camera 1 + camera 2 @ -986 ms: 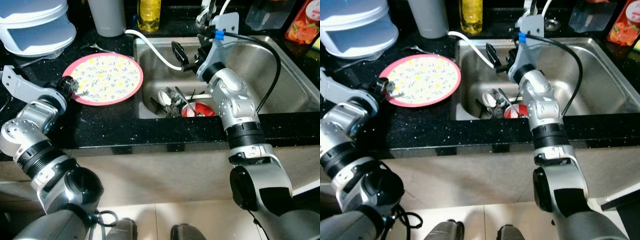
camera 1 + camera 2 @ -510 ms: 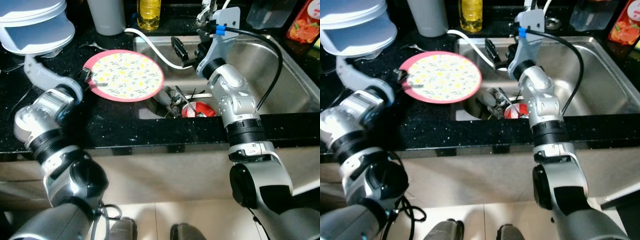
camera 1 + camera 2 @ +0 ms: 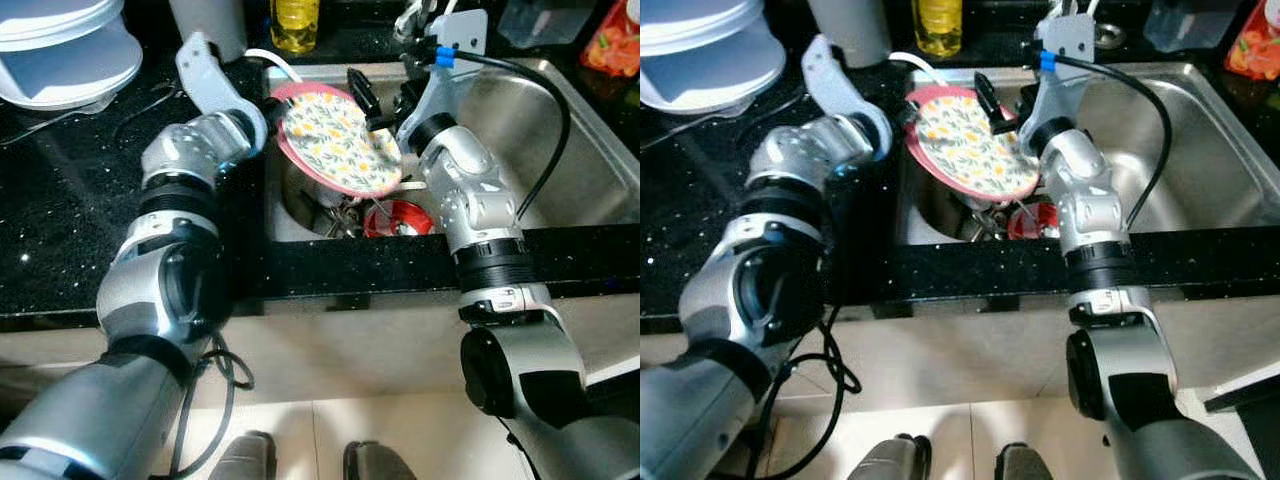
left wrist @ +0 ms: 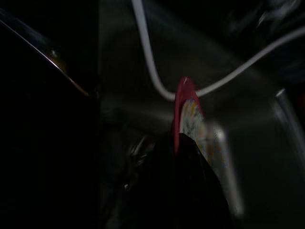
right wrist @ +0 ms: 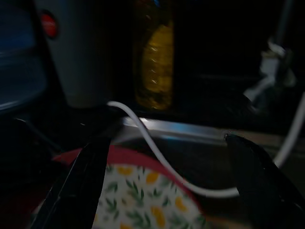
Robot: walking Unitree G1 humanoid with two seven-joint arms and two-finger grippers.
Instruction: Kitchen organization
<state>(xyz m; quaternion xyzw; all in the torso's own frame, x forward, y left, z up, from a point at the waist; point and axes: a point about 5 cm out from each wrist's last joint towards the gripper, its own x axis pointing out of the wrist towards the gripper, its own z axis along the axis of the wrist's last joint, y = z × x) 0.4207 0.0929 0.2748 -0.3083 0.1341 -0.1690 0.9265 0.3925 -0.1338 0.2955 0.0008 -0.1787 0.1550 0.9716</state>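
1. Left eye view: since a second earlier the floral plate (image 3: 338, 138) had left the black counter (image 3: 70, 220) and was tilted over the left end of the sink (image 3: 560, 130). The left gripper (image 3: 272, 112) was clenched on its rim, and below it lay the cutlery (image 3: 345, 212) and the red bowl (image 3: 398, 217).
2. Right eye view: the right gripper (image 3: 1002, 108) hovered at the plate's far edge, fingers spread, holding nothing. The white hose (image 3: 915, 62) ran behind.
3. Left wrist view: the dark fingers pinched the plate's red rim edge-on, sink beyond.
4. Right wrist view: spread fingers framed the plate, with the yellow bottle (image 5: 153, 57) behind. Judgement: plate going into the sink, lowering next.
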